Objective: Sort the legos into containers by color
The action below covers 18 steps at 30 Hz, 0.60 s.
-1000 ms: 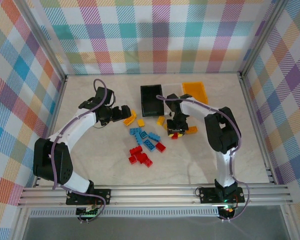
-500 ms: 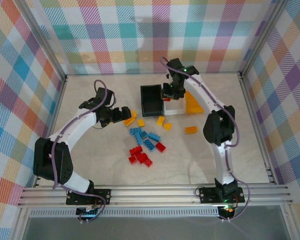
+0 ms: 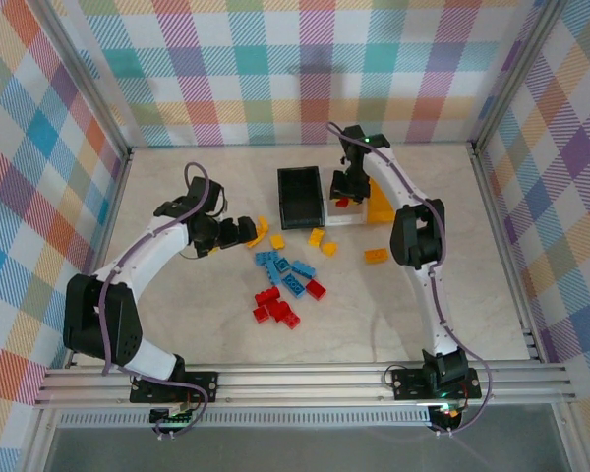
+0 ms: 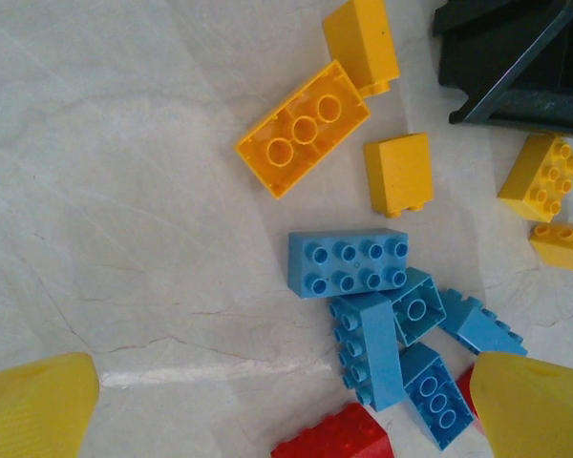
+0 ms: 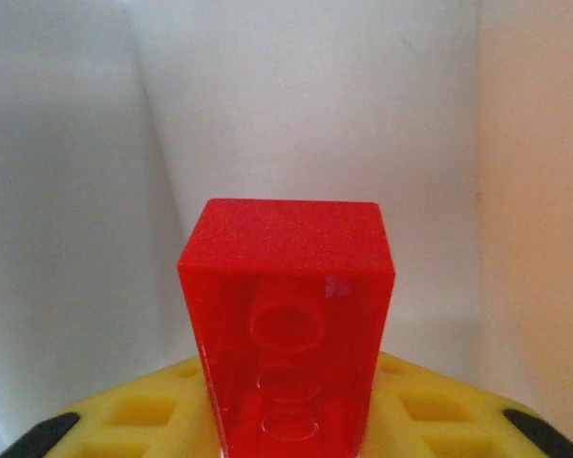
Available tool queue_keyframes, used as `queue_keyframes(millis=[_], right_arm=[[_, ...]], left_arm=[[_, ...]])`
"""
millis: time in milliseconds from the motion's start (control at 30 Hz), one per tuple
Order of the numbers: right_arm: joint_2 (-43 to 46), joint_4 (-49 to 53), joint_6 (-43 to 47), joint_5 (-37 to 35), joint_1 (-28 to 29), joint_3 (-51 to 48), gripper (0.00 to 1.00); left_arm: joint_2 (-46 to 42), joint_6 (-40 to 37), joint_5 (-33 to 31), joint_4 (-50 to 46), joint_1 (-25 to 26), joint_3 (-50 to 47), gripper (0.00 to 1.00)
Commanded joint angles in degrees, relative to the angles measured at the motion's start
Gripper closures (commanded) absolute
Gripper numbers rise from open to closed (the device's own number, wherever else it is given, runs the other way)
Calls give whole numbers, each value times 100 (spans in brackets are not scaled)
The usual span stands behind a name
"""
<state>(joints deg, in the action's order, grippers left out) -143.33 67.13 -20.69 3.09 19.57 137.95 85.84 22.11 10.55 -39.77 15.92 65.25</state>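
The left gripper (image 3: pixel 238 233), jaws spread wide, hovers left of the black bin (image 3: pixel 300 197) above glossy studded yellow bricks (image 4: pixel 304 128) and blue bricks (image 4: pixel 349 262). Right of that bin, the right gripper (image 3: pixel 344 190) pinches a smooth red brick (image 5: pixel 288 315), hollow underside showing, over the white bin (image 3: pixel 342 220).

Pale, veined, marble-patterned bench (image 3: pixel 374 324) enclosed on three sides by pastel plaid fabric walls (image 3: pixel 305 69), with slanting aluminium corner posts (image 3: pixel 81 74) and horizontal aluminium rails (image 3: pixel 305 379) along its near edge.
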Motion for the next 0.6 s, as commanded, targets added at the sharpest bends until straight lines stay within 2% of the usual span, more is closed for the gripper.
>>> queue_keyframes(millis=[0,300,433,567], right_arm=[[229,72,65,113,38,-9,55],[894,185,48,260,101,-199,51],[1601,169,150,288,360,-1046,48],[2370,8,441,473,792,-2452,45]], left_arm=[[118,11,59,-286,34,-9,0],[488,-16,114,-233,60,235,0],[713,-164,90,-301,103,377,1],[889,-379,-79,-417,196,486,2]])
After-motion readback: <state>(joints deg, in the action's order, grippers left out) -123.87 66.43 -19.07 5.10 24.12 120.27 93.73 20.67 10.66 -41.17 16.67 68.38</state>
